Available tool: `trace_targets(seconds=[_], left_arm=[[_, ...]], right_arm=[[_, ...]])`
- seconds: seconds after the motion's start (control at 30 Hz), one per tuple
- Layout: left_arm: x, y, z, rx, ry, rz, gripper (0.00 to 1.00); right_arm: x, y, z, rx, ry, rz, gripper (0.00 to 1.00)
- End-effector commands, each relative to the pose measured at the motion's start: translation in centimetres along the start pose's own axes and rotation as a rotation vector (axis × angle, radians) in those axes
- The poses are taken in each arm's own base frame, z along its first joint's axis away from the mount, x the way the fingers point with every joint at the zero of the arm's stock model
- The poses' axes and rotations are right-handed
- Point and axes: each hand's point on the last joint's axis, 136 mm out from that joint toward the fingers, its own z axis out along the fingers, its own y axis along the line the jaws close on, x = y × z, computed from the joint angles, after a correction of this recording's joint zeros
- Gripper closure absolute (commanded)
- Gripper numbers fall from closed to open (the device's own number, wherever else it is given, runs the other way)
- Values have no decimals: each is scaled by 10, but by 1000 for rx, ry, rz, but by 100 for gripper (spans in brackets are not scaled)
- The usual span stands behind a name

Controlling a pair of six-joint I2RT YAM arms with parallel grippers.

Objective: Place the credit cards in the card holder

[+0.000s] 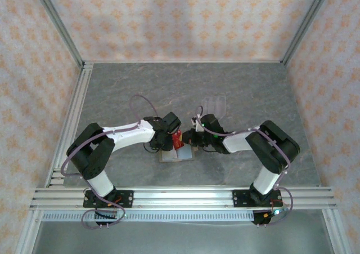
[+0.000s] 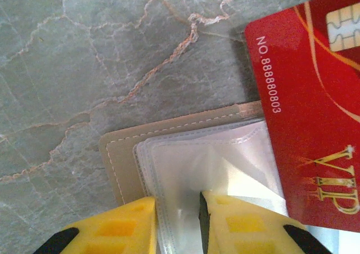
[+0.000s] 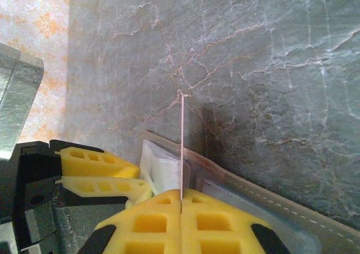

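Observation:
The card holder (image 1: pixel 175 154) lies open on the grey marble table, its tan edge (image 2: pixel 121 152) framing a stack of clear sleeves (image 2: pixel 214 164). My left gripper (image 2: pixel 178 203) is part open over the clear sleeves, with none pinched between the yellow fingertips. In the top view the left gripper (image 1: pixel 167 137) hangs over the holder's far left edge. My right gripper (image 3: pixel 181 196) is shut on a red credit card (image 3: pixel 183 141), seen edge-on and standing upright over the holder's far edge (image 3: pixel 236 178). The same credit card (image 2: pixel 315 107) shows its VIP face beside the sleeves. The right gripper (image 1: pixel 192 139) faces the left one.
A clear plastic slotted stand (image 1: pixel 215 105) sits just behind the right gripper. Aluminium rails (image 1: pixel 73 119) run along the left and near edges, and patterned walls close in the table. Bare marble lies at the back and both sides.

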Motion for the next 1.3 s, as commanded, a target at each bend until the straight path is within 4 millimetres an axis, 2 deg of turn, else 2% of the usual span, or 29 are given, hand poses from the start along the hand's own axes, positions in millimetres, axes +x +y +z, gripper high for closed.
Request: trace_targets(seconds=[0.0, 0.3, 0.63, 0.87, 1.27], left_arm=[[14, 16, 19, -85, 49, 1, 74], [12, 15, 18, -82, 47, 7, 74], [12, 13, 18, -76, 50, 5, 74], [10, 12, 17, -74, 45, 3, 73], [10, 13, 17, -74, 41, 4, 73]], right_arm=[[1, 2, 4, -8, -9, -13, 100], [12, -6, 5, 64, -18, -55, 100], [11, -18, -2, 137, -64, -102, 100], [28, -15, 3, 124, -27, -104, 100], [49, -16, -2, 121, 7, -76, 100]])
